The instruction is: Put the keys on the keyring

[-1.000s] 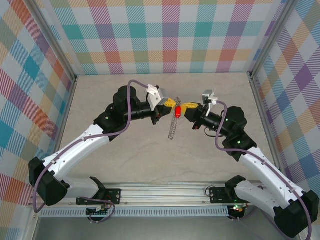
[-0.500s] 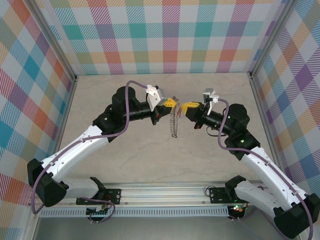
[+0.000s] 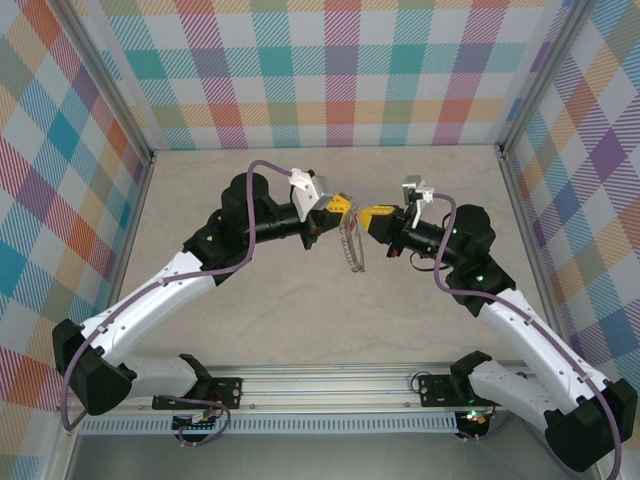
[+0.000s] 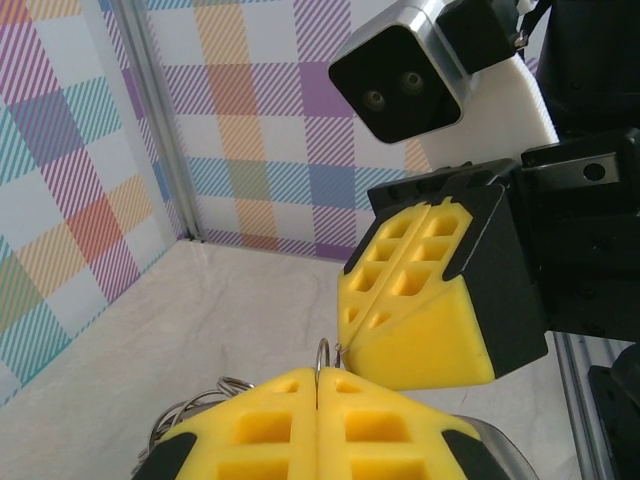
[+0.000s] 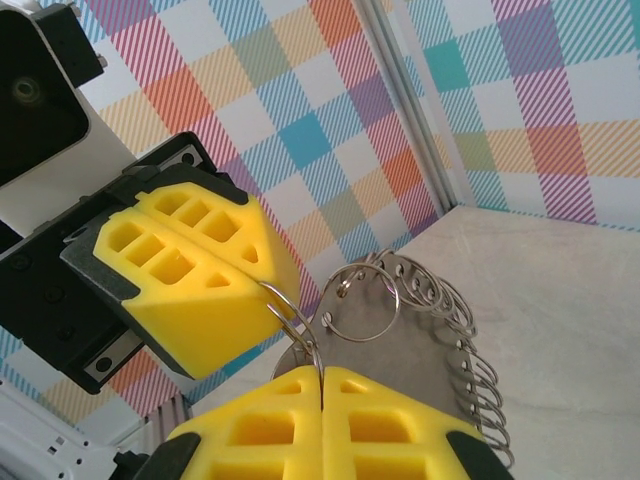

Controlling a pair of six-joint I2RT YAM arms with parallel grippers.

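keyring (image 3: 351, 248) hanging, seemingly nipped by both jaws

The right tool (image 5: 322, 378) and left tool (image 5: 262, 282), both clamped, pinch the loop-fringed keyring (image 5: 400, 322) between them.

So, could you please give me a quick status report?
Left gripper, right gripper shut on keyring. Keyring hanging between them, above table. Nothing seen blocking.

Two white-and-black jointed arms, left arm (image 3: 165, 288) and right arm (image 3: 522, 322), each bent inward from its base, elbows out; left gripper (image 3: 338, 207) and right gripper (image 3: 372, 216), yellow foam fingers (image 4: 392, 428) pressed together, tips facing, nearly touching.
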